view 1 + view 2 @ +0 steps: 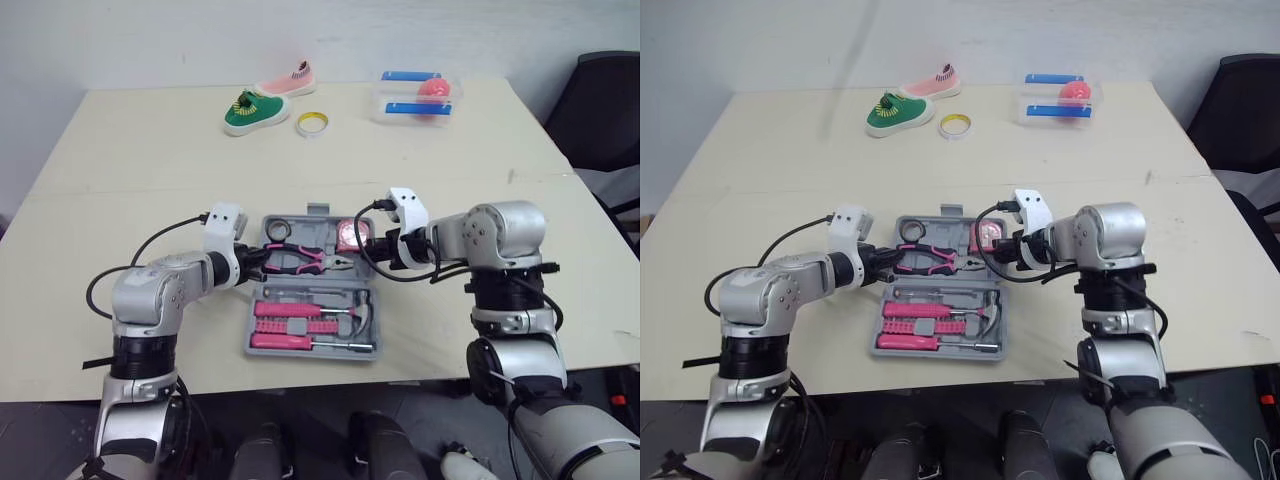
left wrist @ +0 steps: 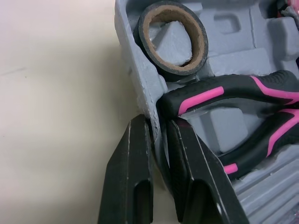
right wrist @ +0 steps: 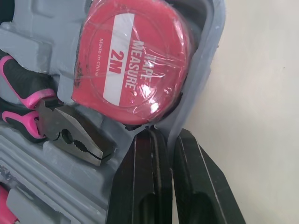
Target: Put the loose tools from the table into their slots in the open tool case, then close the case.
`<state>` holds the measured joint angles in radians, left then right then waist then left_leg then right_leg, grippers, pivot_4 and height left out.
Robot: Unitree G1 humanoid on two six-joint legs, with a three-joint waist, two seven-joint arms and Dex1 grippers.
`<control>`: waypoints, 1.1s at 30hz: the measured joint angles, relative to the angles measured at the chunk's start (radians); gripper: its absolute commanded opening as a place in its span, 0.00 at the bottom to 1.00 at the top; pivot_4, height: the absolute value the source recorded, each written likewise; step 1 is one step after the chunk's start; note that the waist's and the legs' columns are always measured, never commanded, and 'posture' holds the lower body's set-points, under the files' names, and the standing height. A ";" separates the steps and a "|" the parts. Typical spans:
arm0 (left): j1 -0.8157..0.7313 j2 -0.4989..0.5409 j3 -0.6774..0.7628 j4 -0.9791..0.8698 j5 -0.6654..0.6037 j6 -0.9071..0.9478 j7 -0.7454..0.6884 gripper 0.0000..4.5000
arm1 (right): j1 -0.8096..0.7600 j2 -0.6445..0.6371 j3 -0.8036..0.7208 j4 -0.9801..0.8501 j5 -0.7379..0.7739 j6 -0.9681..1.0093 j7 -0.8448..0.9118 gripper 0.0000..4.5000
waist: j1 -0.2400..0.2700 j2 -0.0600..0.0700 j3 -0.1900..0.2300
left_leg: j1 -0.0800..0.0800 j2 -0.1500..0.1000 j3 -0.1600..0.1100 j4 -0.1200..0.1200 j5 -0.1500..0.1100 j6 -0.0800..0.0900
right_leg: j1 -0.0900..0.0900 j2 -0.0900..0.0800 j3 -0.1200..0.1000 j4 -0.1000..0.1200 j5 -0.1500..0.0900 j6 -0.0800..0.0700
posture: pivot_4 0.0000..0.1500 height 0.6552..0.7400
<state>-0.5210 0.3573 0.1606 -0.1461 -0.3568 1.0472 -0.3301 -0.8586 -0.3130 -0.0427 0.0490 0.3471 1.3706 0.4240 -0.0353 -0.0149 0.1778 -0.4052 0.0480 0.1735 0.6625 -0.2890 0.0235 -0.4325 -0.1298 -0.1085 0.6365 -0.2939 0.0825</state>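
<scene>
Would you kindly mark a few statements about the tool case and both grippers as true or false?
The pliers lie in the tool case. True.
The tape measure lies outside the case. False: it sits in the case.
The left gripper has its jaws clamped on the case wall beside the black tape roll. True.
The right gripper hangs free, touching nothing. False: its jaws pinch the case wall by the tape measure.
</scene>
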 measured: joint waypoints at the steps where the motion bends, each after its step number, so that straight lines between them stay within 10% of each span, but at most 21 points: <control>1: 0.023 -0.001 0.010 -0.016 -0.005 -0.063 -0.019 0.00 | 0.058 -0.030 0.023 -0.049 -0.004 -0.139 0.045 0.01 | 0.003 0.000 0.001 | 0.000 -0.001 0.001 0.000 0.000 0.000 | 0.000 0.000 -0.001 -0.001 0.000 0.000 | 1.00 1.00; 12: 0.261 0.075 -0.089 0.072 0.191 -0.939 -0.136 0.00 | 0.404 -0.145 0.167 0.009 -0.227 -1.338 0.206 0.01 | 0.006 0.000 0.001 | 0.001 -0.001 0.003 -0.005 -0.001 0.001 | 0.000 0.001 -0.008 -0.009 0.001 0.002 | 1.00 1.00; 21: 0.350 0.128 -0.125 0.171 0.288 -1.318 -0.154 0.08 | 0.485 -0.222 0.202 0.201 -0.403 -1.942 0.161 0.00 | 0.006 0.000 0.001 | 0.009 0.000 0.002 -0.004 -0.002 0.002 | 0.008 -0.003 -0.008 -0.008 0.002 0.002 | 1.00 1.00; 30: 0.430 0.257 -0.072 0.205 0.283 -1.459 -0.239 0.96 | 0.514 -0.334 0.188 0.304 -0.501 -2.148 0.156 0.96 | 0.002 0.000 0.001 | 0.013 0.002 0.003 -0.006 -0.002 0.002 | 0.011 -0.004 -0.007 -0.009 0.001 0.001 | 1.00 1.00; 33: 0.494 0.305 -0.030 0.207 0.277 -1.451 -0.267 1.00 | 0.529 -0.387 0.171 0.317 -0.527 -2.183 0.149 1.00 | 0.002 0.000 0.001 | 0.015 0.002 0.003 -0.008 -0.002 0.001 | 0.011 -0.004 -0.007 -0.009 0.001 0.000 | 1.00 1.00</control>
<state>-0.0266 0.6626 0.1305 0.0609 -0.0794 -0.4040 -0.5975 -0.3292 -0.7003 0.1282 0.3661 -0.1794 -0.8121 0.5734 -0.0336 -0.0147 0.1793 -0.3904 0.0499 0.1766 0.6549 -0.2913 0.0247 -0.4212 -0.1339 -0.1153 0.6275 -0.2932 0.0828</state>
